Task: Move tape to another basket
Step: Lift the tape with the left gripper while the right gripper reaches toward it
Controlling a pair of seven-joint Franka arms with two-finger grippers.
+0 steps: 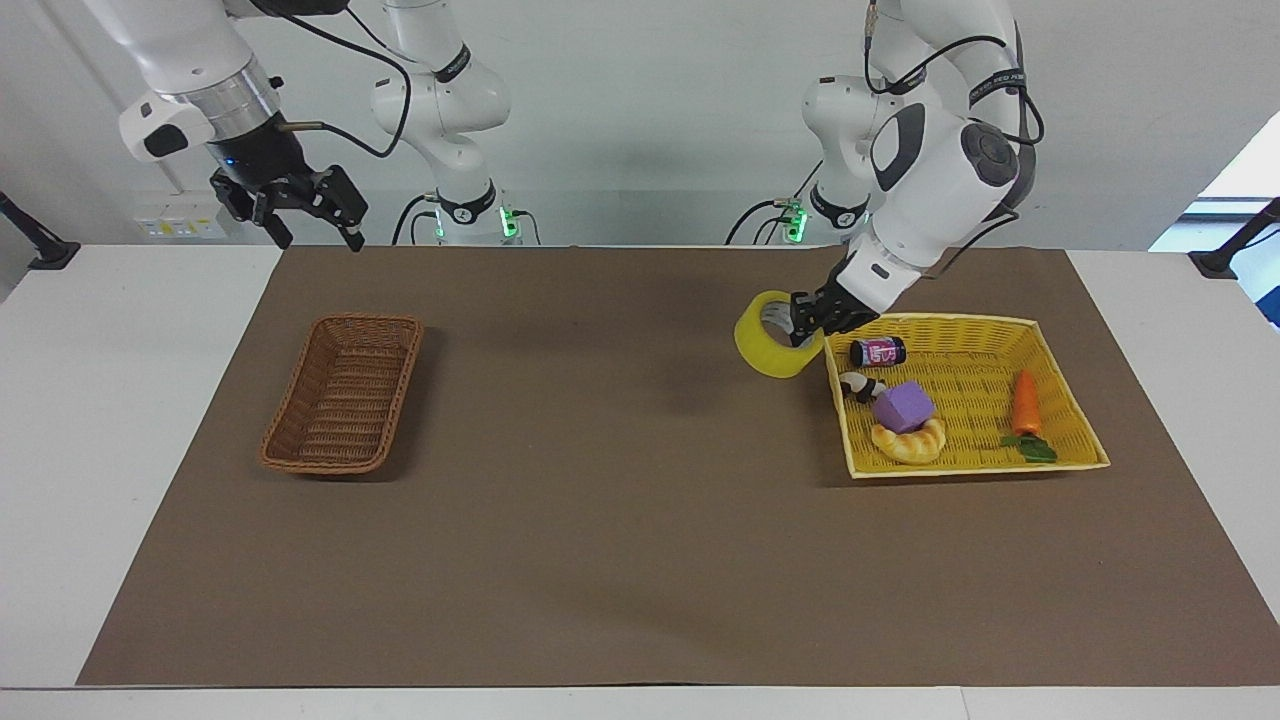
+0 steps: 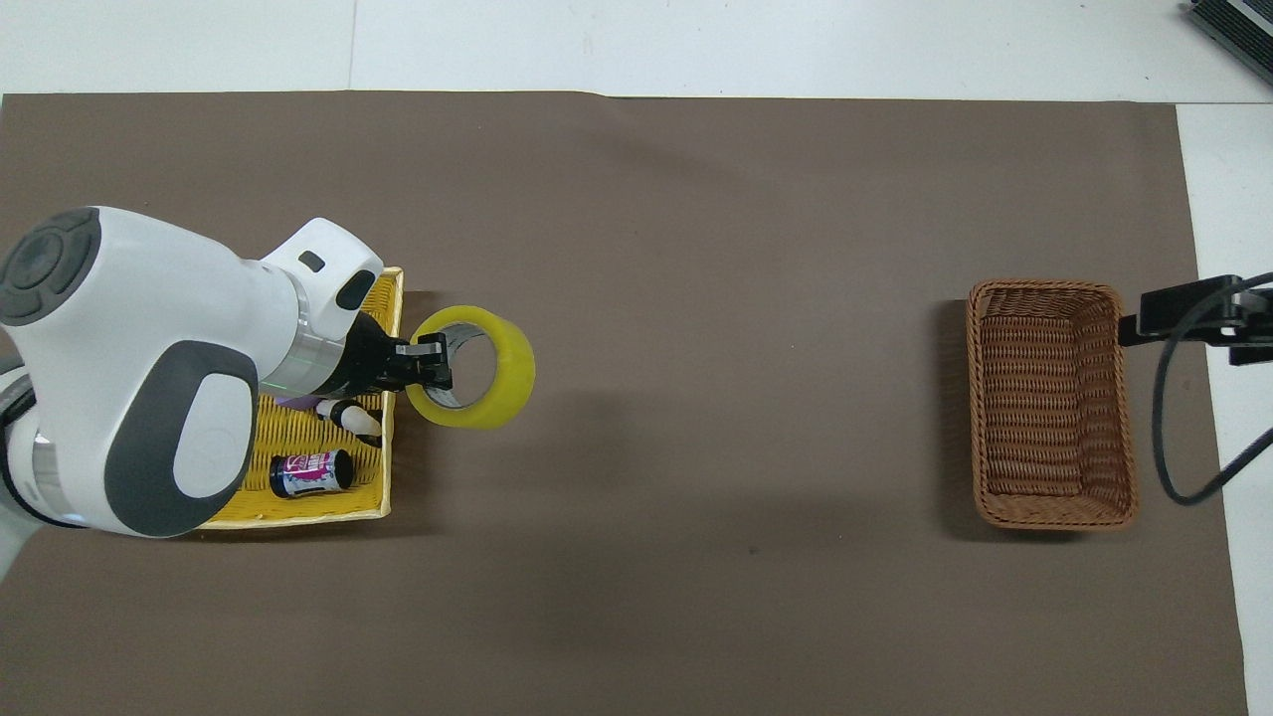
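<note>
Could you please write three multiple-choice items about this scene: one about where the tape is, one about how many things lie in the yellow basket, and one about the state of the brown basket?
1. Where is the tape?
A. In the brown basket
B. Held up by the left hand, over the mat just off the yellow basket's rim
C. Lying in the yellow basket

2. How many things lie in the yellow basket?
A. Two
B. Five
C. Eight

3. What is the state of the brown basket?
A. Empty
B. Holding the tape
C. Turned upside down

Answers:
1 B: the left hand grips the roll's wall, and the roll hangs past the rim.
2 B: can, small black-and-white toy, purple block, croissant, carrot.
3 A: only bare weave shows inside it; the right hand waits above the table's edge near it.
</note>
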